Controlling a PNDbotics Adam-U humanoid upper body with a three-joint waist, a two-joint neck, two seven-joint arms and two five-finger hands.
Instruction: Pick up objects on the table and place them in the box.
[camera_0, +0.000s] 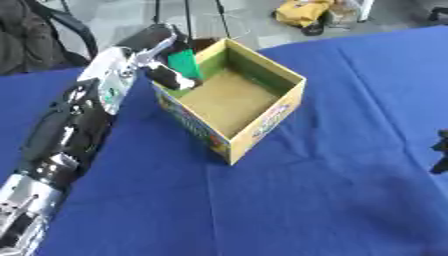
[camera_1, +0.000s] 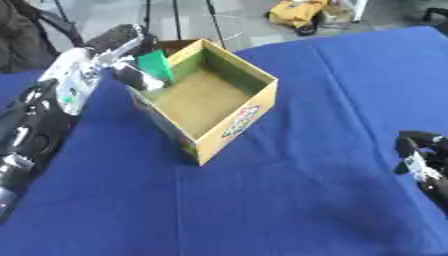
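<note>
The left hand is reaching in from the lower left of the frame, its fingers curling round a green object and holding it over the far-left side of the open cardboard box. The box is sitting upper centre on the blue-covered table, its brown floor bare. The right hand is showing at the right edge, low over the cloth; whether it is clenched or released cannot be told.
</note>
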